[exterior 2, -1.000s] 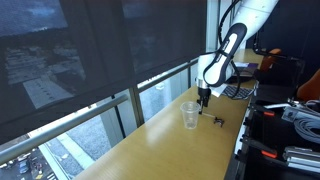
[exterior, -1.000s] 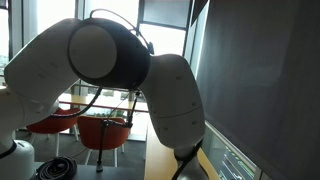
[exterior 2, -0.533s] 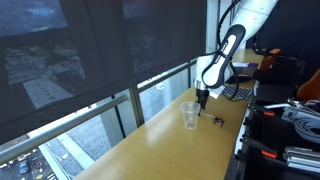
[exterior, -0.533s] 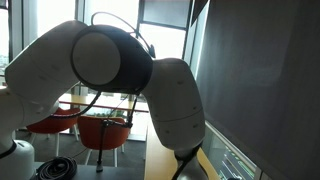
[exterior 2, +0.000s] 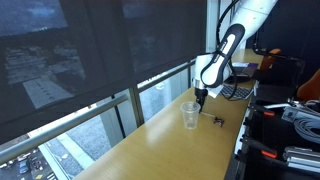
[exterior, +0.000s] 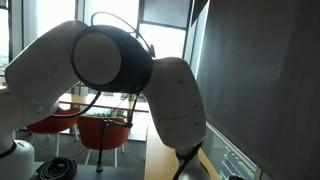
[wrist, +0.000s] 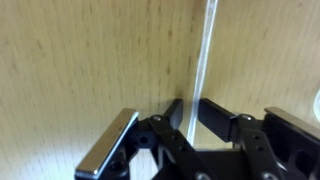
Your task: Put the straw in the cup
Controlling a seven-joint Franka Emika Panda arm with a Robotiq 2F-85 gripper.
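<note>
In an exterior view the arm [exterior: 110, 60] filled nearly the whole picture, a big white joint right up against the lens. A black cable [exterior: 120, 18] looped over the top of it. Behind it, red chairs [exterior: 100, 130] showed in front of the windows, and a dark blind [exterior: 260, 70] covered the side. No gripper, no straw and no cup could be seen from there.

Over to the exterior view along the counter [exterior 2: 150, 140], a long wooden top running beside the windows. The cup [exterior 2: 190, 115], clear and upright, stood on it. The gripper [exterior 2: 203, 98] was right down low at the counter, just beside the cup and not over it. The arm rose white behind it. A small dark thing [exterior 2: 217, 120] lay on the wood close by, too small to make out. The straw could just be picked out at that range, but not how the jaws stood.

And the wrist view told the story! The straw [wrist: 206, 50], pale and clear, lay flat on the wood grain and ran straight away from the camera. The jaws were drawn in nearly together, and the dark fingertips [wrist: 215, 115] sat on either side of the straw, not yet pinching its near end. So the straw was between the jaws but not yet held, down on the counter, outside the cup.
</note>
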